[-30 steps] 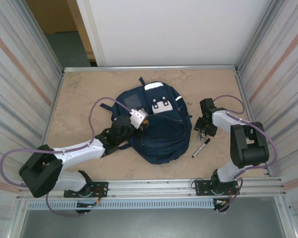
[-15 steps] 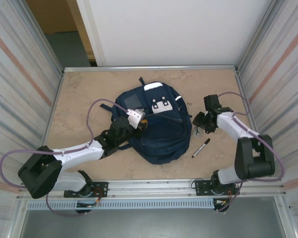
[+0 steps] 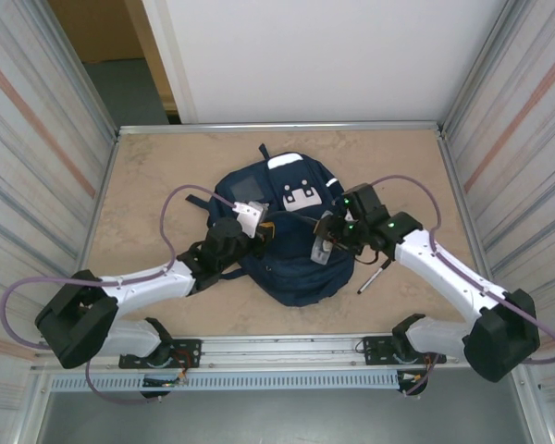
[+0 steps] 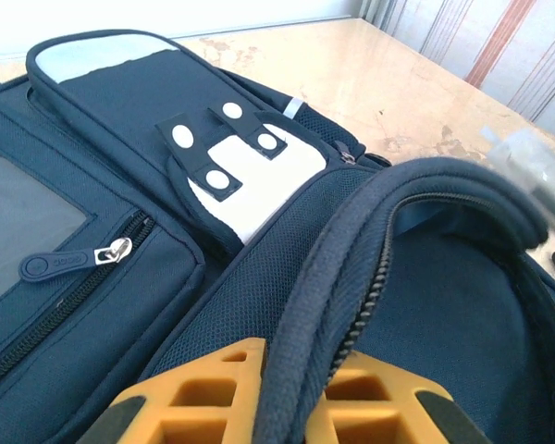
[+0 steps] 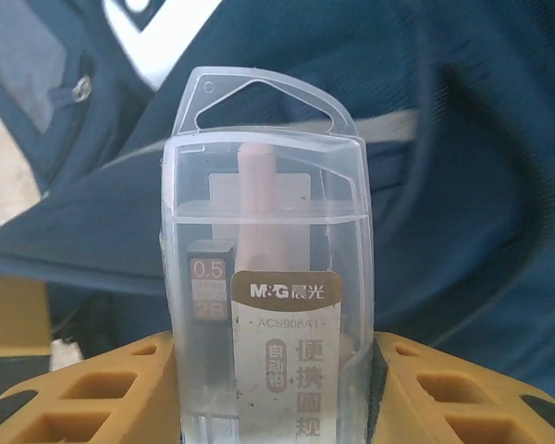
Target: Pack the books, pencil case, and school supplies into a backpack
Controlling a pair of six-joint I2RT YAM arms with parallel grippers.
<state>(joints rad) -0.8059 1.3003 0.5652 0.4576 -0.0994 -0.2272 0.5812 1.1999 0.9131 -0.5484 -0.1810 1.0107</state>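
Observation:
The navy backpack lies in the middle of the table, its main zip opening gaping. My left gripper is shut on the zip rim, which is pinched between its orange fingers and held up. Over the backpack's right side hangs a clear plastic packet of school supplies, upright, with my right gripper shut on its sides. In the top view the packet hangs at the right gripper. A black marker pen lies on the table to the right, partly under the right arm. The books and pencil case are hidden.
Corrugated walls stand close on the left and right, and a white panel closes the back. A metal rail runs along the near edge. The left arm's purple cable loops beside the backpack.
My right arm has swung left from beside the marker to above the backpack, carrying the clear packet. The left arm still holds the zip rim in the same place.

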